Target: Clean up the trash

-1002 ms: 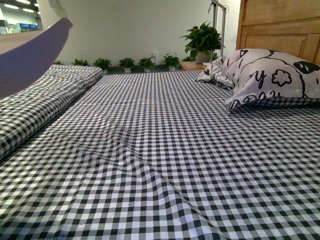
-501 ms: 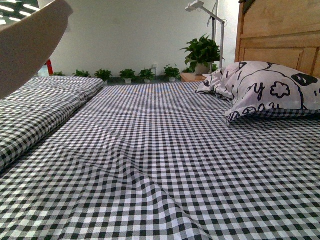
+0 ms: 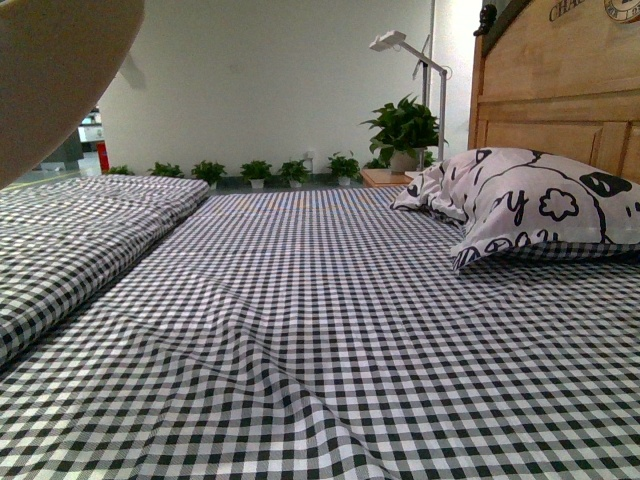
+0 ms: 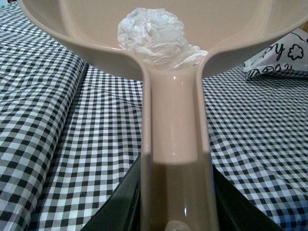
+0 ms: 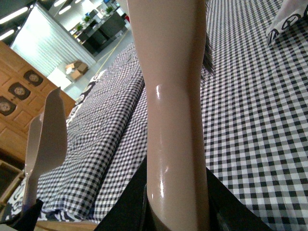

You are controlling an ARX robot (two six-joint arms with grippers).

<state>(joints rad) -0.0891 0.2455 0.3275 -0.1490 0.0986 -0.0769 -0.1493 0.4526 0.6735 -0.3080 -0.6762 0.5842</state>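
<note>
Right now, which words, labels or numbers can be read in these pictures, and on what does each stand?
"CHA": carved on the wooden headboard, cut off by the picture's edge.
"PY": printed on the pillow, the word's start hidden behind the dustpan.
Other pillow print: not readable.
Brush handle: no text.

In our front view the dustpan (image 3: 55, 80) now sits higher in the upper left corner than a second ago, its pale underside filling more of that corner. Our whole outlook drops lower: the headboard (image 3: 560, 90), lamp (image 3: 400, 45) and pillow (image 3: 540, 205) sit further down.
</note>
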